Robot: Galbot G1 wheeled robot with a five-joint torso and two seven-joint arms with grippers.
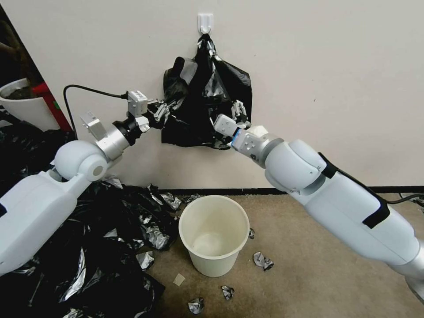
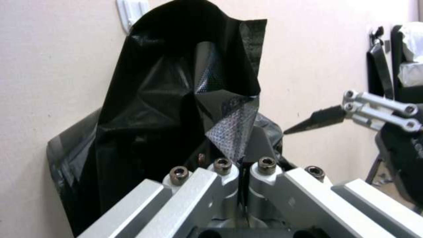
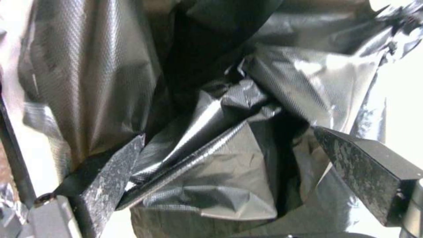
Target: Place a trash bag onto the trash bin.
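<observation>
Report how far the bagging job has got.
Early stage. The trash bag hangs from the wall hook. The left gripper is shut on its edge; the right gripper is open against it. Left: unhooking it and fitting it onto the empty trash bin.

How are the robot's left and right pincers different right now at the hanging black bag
The left pincer is shut on a fold at the trash bag's edge; the right pincer is open, its fingers straddling crumpled film. In the head view the left sits at the bag's left side, the right at its lower right. Both are at the same hanging bag.
</observation>
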